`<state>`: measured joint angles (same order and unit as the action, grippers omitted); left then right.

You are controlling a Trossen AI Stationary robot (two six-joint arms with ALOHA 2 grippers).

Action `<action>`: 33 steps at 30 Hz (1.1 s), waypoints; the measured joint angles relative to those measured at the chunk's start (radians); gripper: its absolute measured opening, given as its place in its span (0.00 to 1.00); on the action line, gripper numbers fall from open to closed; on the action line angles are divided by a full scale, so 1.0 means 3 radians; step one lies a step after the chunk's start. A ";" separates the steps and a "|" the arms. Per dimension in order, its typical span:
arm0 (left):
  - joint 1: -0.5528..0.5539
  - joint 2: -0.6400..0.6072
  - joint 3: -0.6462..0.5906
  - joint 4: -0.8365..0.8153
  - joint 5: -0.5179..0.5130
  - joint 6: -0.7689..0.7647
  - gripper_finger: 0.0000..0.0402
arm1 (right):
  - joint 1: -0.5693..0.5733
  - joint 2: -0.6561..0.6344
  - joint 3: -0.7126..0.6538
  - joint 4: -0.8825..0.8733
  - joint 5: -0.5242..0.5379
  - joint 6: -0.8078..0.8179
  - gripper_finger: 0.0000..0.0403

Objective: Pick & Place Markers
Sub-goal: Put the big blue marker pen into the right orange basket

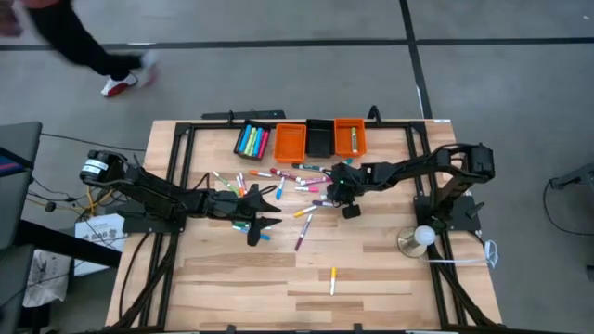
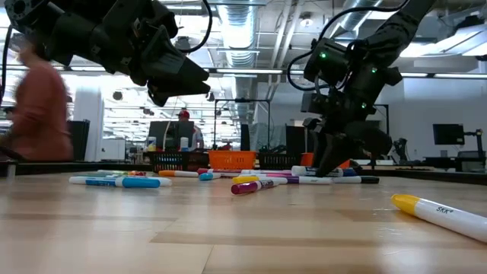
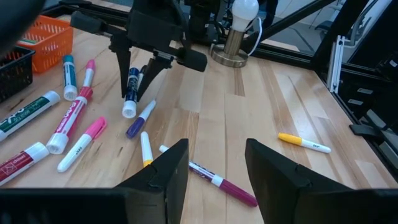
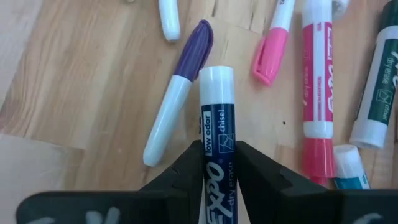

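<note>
Right gripper [image 4: 217,152] clamps blue marker [image 4: 217,118]

A blurred person [image 2: 34,106] smears past at the low view's edge, a walking figure [image 1: 83,42] is cut off in the high view's corner, and the dark blue marker [image 4: 217,168] runs out of the right wrist view between the right gripper's [image 4: 217,177] fingers.

We see a wooden tabletop [image 1: 371,278] with 4 small bins at its far edge: black [image 1: 251,140], orange [image 1: 290,141], black [image 1: 319,139], orange [image 1: 350,135]. A lamp with a round white bulb [image 1: 422,237] stands near the right edge. A person [image 1: 65,42] walks across the floor beyond.
</note>
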<state>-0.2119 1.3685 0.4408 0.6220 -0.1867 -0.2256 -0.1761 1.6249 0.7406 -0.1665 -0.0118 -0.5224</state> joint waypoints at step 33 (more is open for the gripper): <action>0.0000 0.0000 0.0000 0.0000 0.0000 0.0000 0.39 | -0.0577 -0.0013 0.1052 -0.0758 0.0658 0.1723 0.16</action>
<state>-0.2118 1.3685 0.4408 0.6220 -0.1867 -0.2256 -0.3492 1.6211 1.0564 -0.3940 0.1856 -0.0056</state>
